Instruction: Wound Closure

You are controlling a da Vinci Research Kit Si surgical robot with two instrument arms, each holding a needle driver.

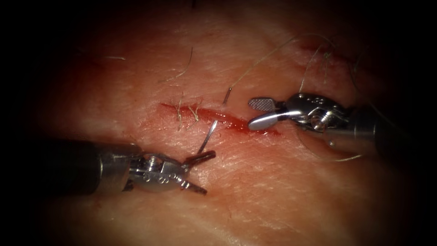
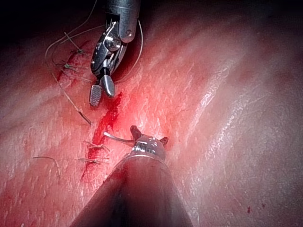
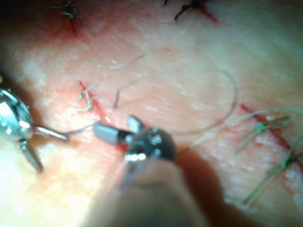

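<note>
Both tools [image 1: 200,171] [image 1: 259,113] open beside cut [image 1: 227,120]

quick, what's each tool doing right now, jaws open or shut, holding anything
left tool: open, one jaw by the needle, which sits in the tissue.
right tool: open, holding nothing.

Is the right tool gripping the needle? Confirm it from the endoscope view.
No: the right tool has its jaws open and empty over the cut, while the needle stands in the tissue beside the left tool.
</note>
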